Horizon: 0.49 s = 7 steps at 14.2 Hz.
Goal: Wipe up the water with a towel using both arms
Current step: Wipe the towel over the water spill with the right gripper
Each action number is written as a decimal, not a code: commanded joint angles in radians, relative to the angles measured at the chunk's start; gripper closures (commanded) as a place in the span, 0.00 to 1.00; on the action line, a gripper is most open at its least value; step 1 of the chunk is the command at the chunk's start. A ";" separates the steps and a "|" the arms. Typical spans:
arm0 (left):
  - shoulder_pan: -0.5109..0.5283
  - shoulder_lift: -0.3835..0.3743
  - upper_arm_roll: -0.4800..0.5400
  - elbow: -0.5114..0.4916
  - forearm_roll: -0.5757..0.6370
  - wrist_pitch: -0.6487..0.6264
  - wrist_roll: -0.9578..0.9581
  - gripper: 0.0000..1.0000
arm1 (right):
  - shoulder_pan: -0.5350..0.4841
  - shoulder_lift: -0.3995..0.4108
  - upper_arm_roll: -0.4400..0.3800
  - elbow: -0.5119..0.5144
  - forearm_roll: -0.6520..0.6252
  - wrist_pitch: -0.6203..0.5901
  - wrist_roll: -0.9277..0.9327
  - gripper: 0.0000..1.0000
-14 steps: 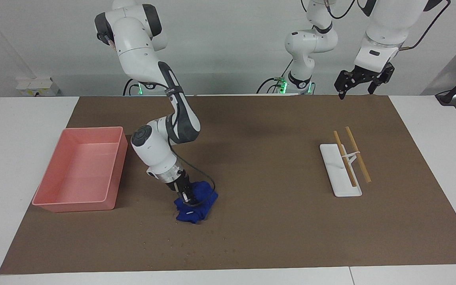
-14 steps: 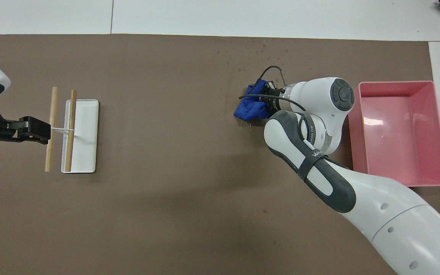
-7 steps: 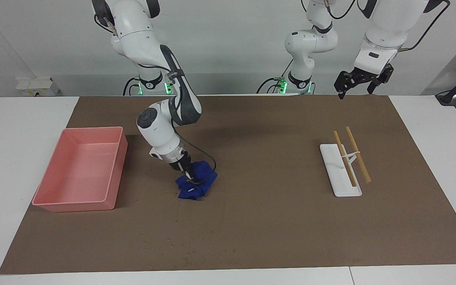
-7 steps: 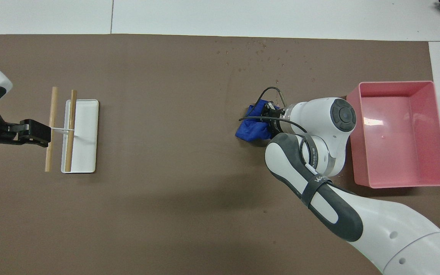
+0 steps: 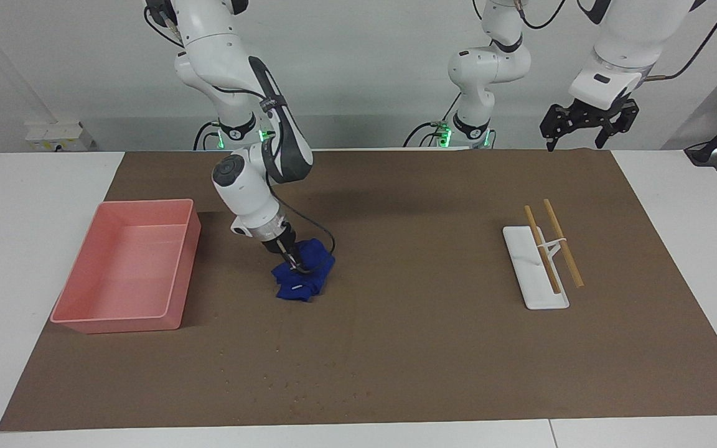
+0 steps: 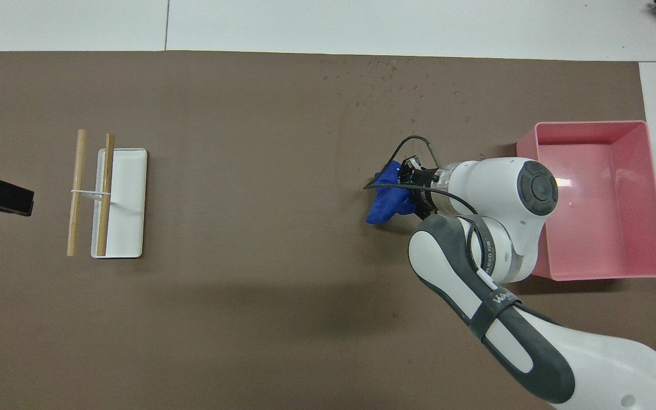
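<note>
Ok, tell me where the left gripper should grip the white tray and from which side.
Grip the white tray across its narrow width, at the bare part clear of the sticks, coming straight down from above. It lies flat on the mat, so only its low long rims offer a hold. The two wooden sticks lie along the edge toward the left arm's end, so a sideways approach looks blocked. The left gripper waits in the air.

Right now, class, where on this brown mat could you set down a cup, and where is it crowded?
The widest bare stretch lies between the deep-blue fuzzy towel and the white rectangular tray with wooden sticks. Crowded: beside the pink plastic bin, where the right claw presses the towel. Scattered water droplets dot the mat's edge farthest from the robots. The left claw waits, raised.
</note>
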 commanded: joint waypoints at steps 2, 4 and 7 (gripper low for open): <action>-0.021 0.021 -0.006 0.035 0.010 0.011 0.018 0.00 | -0.058 -0.115 -0.004 0.078 -0.023 -0.172 -0.021 1.00; -0.029 0.023 0.014 0.037 0.003 0.012 0.021 0.00 | -0.095 -0.172 -0.004 0.109 -0.105 -0.273 -0.046 1.00; -0.097 0.023 0.128 0.054 -0.045 0.012 0.023 0.00 | -0.159 -0.235 -0.004 0.115 -0.207 -0.402 -0.208 1.00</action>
